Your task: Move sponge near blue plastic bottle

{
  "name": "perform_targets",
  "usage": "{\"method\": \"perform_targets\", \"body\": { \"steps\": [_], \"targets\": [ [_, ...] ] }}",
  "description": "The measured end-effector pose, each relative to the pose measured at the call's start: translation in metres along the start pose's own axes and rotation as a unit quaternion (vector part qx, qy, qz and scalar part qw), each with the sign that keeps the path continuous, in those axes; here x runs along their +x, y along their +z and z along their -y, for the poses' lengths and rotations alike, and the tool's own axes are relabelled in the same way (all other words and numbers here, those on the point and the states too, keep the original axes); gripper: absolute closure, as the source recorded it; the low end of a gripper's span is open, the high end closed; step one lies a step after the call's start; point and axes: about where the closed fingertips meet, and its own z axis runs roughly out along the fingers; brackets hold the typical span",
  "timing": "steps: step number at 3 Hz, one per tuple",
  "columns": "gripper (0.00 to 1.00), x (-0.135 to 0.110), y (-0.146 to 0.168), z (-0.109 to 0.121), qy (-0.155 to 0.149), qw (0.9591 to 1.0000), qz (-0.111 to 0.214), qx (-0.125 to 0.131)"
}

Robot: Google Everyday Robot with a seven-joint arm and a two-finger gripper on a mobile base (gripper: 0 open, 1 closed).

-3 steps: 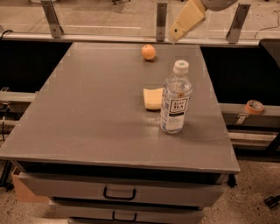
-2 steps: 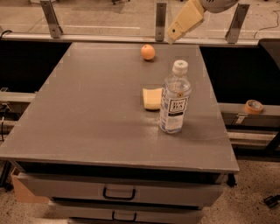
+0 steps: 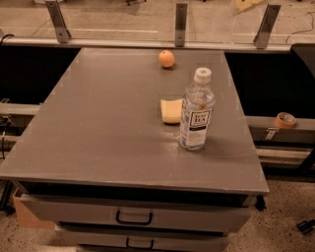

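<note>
Only a pale sliver of the gripper (image 3: 248,4) shows, at the far edge of the view and right of centre, above the rail beyond the table (image 3: 98,123); we cannot tell whether it is spread or pressed together, and nothing of the task is seen in it. A second ago it hung lower and further left, over the far right part of the table; since then it has drawn up and away to the right, so that most of it has left the view.

Nothing on the table has moved in that time; the sponge (image 3: 171,111) lies flat in the same spot, and the blue plastic bottle (image 3: 197,112) stands upright and capped just to its right; the sponge's right edge meets the bottle's outline, though we cannot tell whether they touch or the bottle merely hides a small gap. The orange fruit (image 3: 166,58) sits well apart near the far edge, unchanged; a roll of tape (image 3: 285,120) rests off the table on the right.

We read the retreat as the close of the work rather than a new approach; the sponge already lies beside the bottle, so we judge the task done, with nothing left but to keep the arm clear of the tall bottle, which a stray brush could tip.
</note>
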Motion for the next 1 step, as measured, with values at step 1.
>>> {"method": "perform_targets", "body": {
  "steps": [1],
  "targets": [
    [0.0, -0.0076, -0.0077, 0.0037, 0.003, 0.9999, 0.011, 0.002]
  ]
}}
